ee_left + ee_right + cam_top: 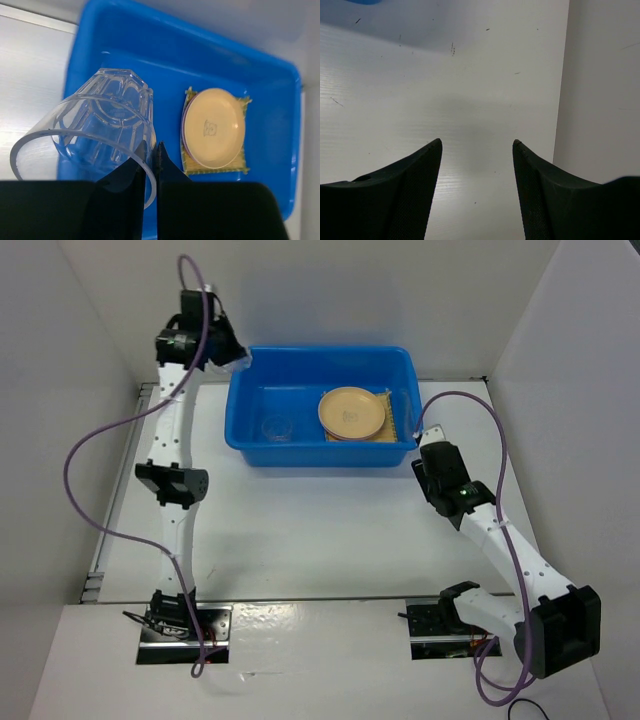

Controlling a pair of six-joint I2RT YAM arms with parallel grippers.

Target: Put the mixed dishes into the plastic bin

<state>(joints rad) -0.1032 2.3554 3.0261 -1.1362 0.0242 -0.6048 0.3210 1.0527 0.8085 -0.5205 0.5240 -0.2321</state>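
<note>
**Item 1, plastic bin** (320, 454): bright blue, rectangular, with rounded corners and a rim. It stood on the white table (320, 530), toward the far edge and between the two arms.

**Item 2, bamboo mat** (241, 166): square, yellow-tan and woven, with frayed corners. It lay flat on the floor of the bin, in the bin's right end.

**Item 3, pink plate** (183, 125): round. It lay on the mat inside the bin, and only a thin crescent of its rim showed from under the plate above.

**Item 4, yellow-tan plate** (352, 412): round, face up, with a small mark at its centre. It was stacked on the pink plate in the bin's right end.

**Item 5, clear cup** (100, 125): transparent, with faceted sides. It was held in the air, tipped on its side, over the bin's far left corner and left wall. Its mouth faced the wrist camera and its base pointed toward the bin.

**Item 6, left gripper** (151, 146): its fingers were drawn almost together, with the wall of the cup's rim pinched between them. It was moving fast at the bin's far left corner.

**Item 7, right gripper** (476, 147): its fingers were spread wide with nothing between them. It hung over the table just off the bin's right end, near the front corner. The white side wall (600, 75) stood close on its outer side.
</note>
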